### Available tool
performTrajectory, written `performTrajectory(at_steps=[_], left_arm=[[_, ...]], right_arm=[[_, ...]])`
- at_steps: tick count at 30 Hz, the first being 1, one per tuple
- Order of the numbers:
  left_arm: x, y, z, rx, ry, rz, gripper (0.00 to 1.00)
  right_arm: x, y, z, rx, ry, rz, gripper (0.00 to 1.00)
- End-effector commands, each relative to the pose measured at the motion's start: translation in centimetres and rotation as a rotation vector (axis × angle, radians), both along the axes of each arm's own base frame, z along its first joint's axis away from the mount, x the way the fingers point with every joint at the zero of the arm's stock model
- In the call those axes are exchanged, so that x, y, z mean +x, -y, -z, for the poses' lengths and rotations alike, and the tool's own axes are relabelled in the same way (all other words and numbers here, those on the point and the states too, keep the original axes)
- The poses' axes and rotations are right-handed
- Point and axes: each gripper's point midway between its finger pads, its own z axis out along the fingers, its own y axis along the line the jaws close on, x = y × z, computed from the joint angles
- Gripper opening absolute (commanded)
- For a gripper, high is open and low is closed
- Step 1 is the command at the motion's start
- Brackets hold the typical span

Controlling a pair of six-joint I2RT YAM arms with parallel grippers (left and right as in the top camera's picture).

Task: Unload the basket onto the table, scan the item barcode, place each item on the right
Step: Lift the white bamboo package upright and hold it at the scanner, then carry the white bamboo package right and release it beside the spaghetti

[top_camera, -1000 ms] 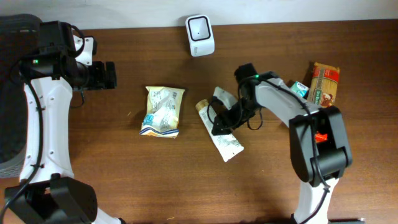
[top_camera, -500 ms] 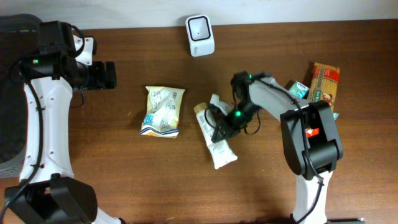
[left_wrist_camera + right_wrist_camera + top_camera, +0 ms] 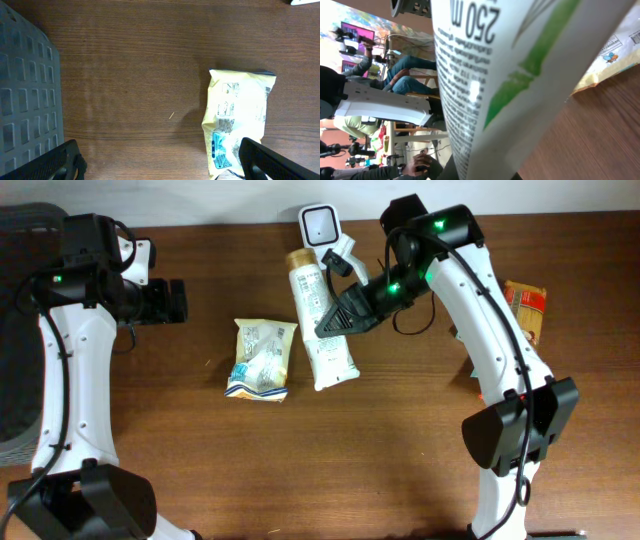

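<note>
Right pincer is clamped on a white plastic tube with a tan cap and green print, holding it over the brown wooden worktop, with the cap end just beside the white box-shaped scanner. Left of the tube lies a yellow-and-white snack packet. Farther left, the left pincer stands spread wide, holding nothing.
</note>
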Motion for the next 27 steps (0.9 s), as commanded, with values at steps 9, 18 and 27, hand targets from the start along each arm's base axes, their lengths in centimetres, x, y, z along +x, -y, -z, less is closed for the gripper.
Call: performTrajectory(at_steps=[9,18,27], left_arm=[[0.0,0.1,-0.7,-0.011,0.02,-0.006,0.99],[0.0,0.1,-0.7,-0.011,0.02,-0.006,0.99],[0.0,0.1,-0.7,-0.011,0.02,-0.006,0.99]], right_arm=[[14.1,4.4,-3.5,-0.837,0.877,0.552,0.04],[27.5,6.5,6.0,-1.368,1.264,0.522,0.04],[29.8,7.6,12.8,-1.449,1.24,0.483,0.04]])
